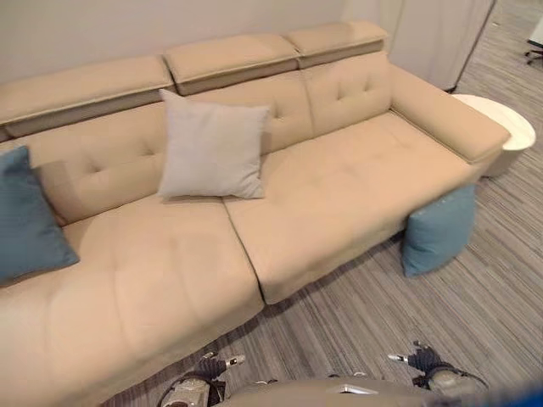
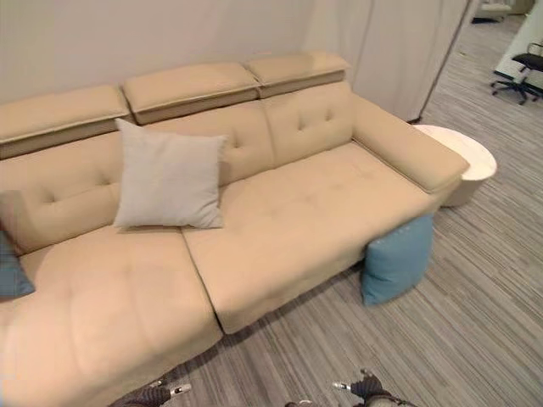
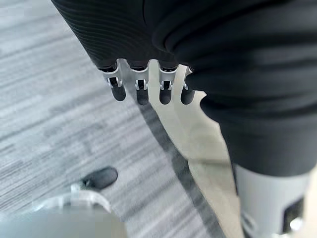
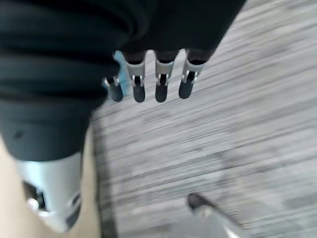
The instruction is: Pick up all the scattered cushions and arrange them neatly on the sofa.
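A long beige sofa [image 1: 339, 195] spans the scene. A light grey cushion [image 1: 212, 148] leans upright against its backrest near the middle. A blue cushion [image 1: 30, 216] rests on the seat at the far left. Another blue cushion [image 1: 439, 229] stands on the floor, leaning against the sofa's front by the right armrest. My left hand [image 1: 208, 366] and right hand [image 1: 428, 360] hang low in front of the sofa, well short of any cushion. In the wrist views the left hand's fingers [image 3: 141, 89] and the right hand's fingers [image 4: 159, 89] are straight and hold nothing.
A round white side table [image 1: 509, 127] stands just past the right armrest. Behind it hangs a pale curtain [image 2: 399, 42], and an office chair [image 2: 517, 72] sits far to the right. Striped grey carpet [image 1: 475, 314] covers the floor in front of the sofa.
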Robot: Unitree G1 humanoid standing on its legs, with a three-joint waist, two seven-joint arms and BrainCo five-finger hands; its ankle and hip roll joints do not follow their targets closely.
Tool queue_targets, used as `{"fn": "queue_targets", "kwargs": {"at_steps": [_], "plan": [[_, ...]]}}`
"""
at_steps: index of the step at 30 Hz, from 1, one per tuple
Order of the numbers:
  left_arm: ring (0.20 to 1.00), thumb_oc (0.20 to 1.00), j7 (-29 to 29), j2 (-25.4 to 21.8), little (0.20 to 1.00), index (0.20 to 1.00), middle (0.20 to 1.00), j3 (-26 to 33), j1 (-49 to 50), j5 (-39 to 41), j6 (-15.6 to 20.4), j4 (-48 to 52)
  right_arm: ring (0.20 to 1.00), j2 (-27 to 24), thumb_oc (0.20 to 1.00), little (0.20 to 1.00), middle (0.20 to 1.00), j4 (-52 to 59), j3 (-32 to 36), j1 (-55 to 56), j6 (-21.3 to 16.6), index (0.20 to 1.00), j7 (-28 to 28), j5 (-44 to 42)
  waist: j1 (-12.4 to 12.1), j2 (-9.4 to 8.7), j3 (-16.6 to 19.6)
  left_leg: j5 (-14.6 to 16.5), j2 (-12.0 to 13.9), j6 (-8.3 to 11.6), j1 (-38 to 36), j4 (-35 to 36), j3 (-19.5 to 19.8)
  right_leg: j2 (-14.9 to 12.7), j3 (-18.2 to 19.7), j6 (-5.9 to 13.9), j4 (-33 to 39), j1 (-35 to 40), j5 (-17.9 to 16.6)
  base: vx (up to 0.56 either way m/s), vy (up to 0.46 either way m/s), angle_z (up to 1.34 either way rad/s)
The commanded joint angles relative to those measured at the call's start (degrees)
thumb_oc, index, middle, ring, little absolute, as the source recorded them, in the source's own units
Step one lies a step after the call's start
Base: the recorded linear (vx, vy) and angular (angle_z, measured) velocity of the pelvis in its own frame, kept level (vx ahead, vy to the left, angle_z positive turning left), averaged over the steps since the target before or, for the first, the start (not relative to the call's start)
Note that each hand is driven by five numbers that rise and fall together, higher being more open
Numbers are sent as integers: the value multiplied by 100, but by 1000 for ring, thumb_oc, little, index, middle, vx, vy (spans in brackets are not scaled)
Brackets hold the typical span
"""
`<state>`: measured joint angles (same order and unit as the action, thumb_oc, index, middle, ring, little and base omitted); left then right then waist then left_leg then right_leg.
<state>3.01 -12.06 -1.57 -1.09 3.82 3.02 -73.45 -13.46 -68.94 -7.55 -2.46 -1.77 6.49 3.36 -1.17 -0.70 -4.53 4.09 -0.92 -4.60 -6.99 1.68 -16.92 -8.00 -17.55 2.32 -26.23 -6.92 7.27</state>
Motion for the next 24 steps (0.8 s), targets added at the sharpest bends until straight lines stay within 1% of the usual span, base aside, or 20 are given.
{"fn": "queue_targets", "kwargs": {"at_steps": [1,2,3,4,6,7,8,10,11,12,13,14,16,17,18,20,21,22,23,24], "plan": [[1000,1000,136,-71,1000,1000,1000,46,-84,-4,72,47,1000,-110,1000,1000,1000,-146,-60,-186,-179,1000,-60,60,0,12,-136,-197,51,427,100,-217,747,363,780,294,795,183,-1265,282,85,119],[1000,1000,137,-97,1000,1000,1000,44,-143,18,77,112,1000,-133,1000,1000,1000,-148,-38,-167,-168,1000,-60,38,72,6,-126,-252,-16,430,88,-136,967,571,1074,257,1124,-16,-1273,301,36,120],[1000,1000,138,-111,1000,1000,1000,25,-181,21,80,125,1000,-152,1000,1000,1000,-115,-23,-168,-155,1000,-59,24,123,-8,-144,-232,-71,408,58,-91,1088,671,1245,239,1315,-146,-1313,209,-21,134],[1000,1000,134,-118,1000,1000,1000,-4,-216,22,84,150,1000,-174,1000,1000,1000,-79,-28,-172,-128,1000,-72,2,186,-27,-181,-198,-137,383,-10,-43,1243,751,1440,238,1583,-345,-1428,174,-23,98],[1000,1000,141,-122,1000,1000,1000,-14,-244,27,85,169,1000,-227,1000,1000,1000,-62,-44,-189,-98,1000,-90,-4,254,-20,-257,-112,-190,353,-135,21,1448,772,1531,276,1895,-537,-1593,178,-34,77],[1000,1000,138,-126,1000,1000,1000,-32,-249,31,88,173,1000,-258,1000,1000,1000,-50,-68,-186,-81,1000,-123,8,302,7,-298,-51,-193,343,-237,29,1572,780,1520,292,1943,-666,-1658,179,-58,70],[1000,1000,130,-119,1000,1000,1000,-43,-261,32,86,182,1000,-281,1000,1000,1000,-52,-65,-196,-77,1000,-120,-6,310,-14,-325,-33,-221,351,-276,-1,1674,745,1505,314,2057,-594,-1707,157,-64,54],[1000,1000,131,-94,1000,1000,1000,-81,-269,-24,110,146,1000,-279,1000,1000,1000,-72,-110,-184,-90,1000,-138,-5,316,-51,-261,83,-246,364,-344,26,1735,737,1543,274,2291,-418,-1730,133,-93,58],[1000,1000,125,-81,1000,1000,1000,-96,-252,-36,109,141,1000,-280,1000,1000,1000,-83,-117,-169,-97,1000,-141,21,327,-65,-212,95,-224,412,-353,-57,1763,762,1560,272,2287,-384,-1754,233,-175,62],[1000,1000,98,-54,1000,1000,1000,-124,-242,-36,110,177,1000,-313,1000,1000,1000,-117,-86,-110,-110,1000,-133,9,346,-100,-153,112,-169,542,-316,-344,1785,757,1540,238,2401,-213,-1725,228,-193,57],[1000,1000,86,-47,1000,1000,1000,-147,-251,-38,121,214,1000,-344,1000,1000,1000,-112,-48,-71,-127,1000,-121,-11,364,-138,-145,83,-131,648,-195,-658,1732,722,1493,227,2466,-84,-1713,190,-207,58],[1000,1000,76,-43,1000,1000,1000,-181,-272,-24,120,259,1000,-362,1000,1000,1000,-103,-32,-61,-135,1000,-110,-25,397,-216,-162,19,-57,744,49,-1181,1597,659,1465,200,2503,33,-1700,88,-151,76],[1000,1000,74,-32,1000,1000,1000,-210,-299,3,115,356,1000,-379,1000,1000,1000,-133,0,-57,-141,1000,-86,-62,421,-329,-201,28,126,757,508,-2030,1314,573,1374,120,2570,205,-1634,66,-140,51],[1000,1000,83,-22,1000,1000,1000,-214,-305,23,113,380,1000,-371,1000,1000,1000,-164,0,-55,-135,1000,-90,-80,428,-377,-214,30,228,730,640,-2247,1150,546,1353,63,2596,292,-1579,109,-133,31],[1000,1000,83,-32,1000,1000,1000,-232,-288,29,103,397,1000,-360,1000,1000,1000,-199,32,-17,-122,1000,-95,-106,429,-456,-204,56,414,647,833,-2241,859,498,1285,13,2640,429,-1452,143,-101,39],[1000,1000,82,-46,1000,1000,1000,-268,-286,-13,90,374,1000,-359,1000,1000,1000,-253,60,22,-126,1000,-93,-131,418,-501,-187,89,509,571,904,-1849,707,482,1243,-17,2650,553,-1316,177,-33,49],[1000,1000,91,-69,1000,1000,1000,-283,-284,-57,69,374,1000,-361,1000,1000,1000,-323,80,48,-106,1000,-92,-140,448,-502,-178,23,592,606,938,-1494,583,490,1217,-33,2637,628,-1217,217,55,45],[1000,1000,96,-97,1000,1000,1000,-316,-248,-90,46,402,1000,-391,1000,1000,1000,-337,127,110,-81,1000,-80,-138,490,-508,-176,-180,758,691,1182,-1289,382,455,1174,-38,2644,761,-1088,252,123,46],[1000,1000,69,-76,1000,1000,1000,-279,-234,-87,34,392,1000,-365,1000,1000,1000,-376,146,107,-90,1000,-75,-119,475,-436,-141,-168,674,731,973,-1025,480,506,1222,-24,2600,770,-1072,197,152,34],[1000,1000,75,-72,1000,1000,1000,-269,-220,-96,38,377,1000,-346,1000,1000,1000,-374,131,122,-92,1000,-78,-99,491,-397,-121,-148,630,744,857,-837,490,521,1220,-10,2586,769,-1075,156,170,7]]}}
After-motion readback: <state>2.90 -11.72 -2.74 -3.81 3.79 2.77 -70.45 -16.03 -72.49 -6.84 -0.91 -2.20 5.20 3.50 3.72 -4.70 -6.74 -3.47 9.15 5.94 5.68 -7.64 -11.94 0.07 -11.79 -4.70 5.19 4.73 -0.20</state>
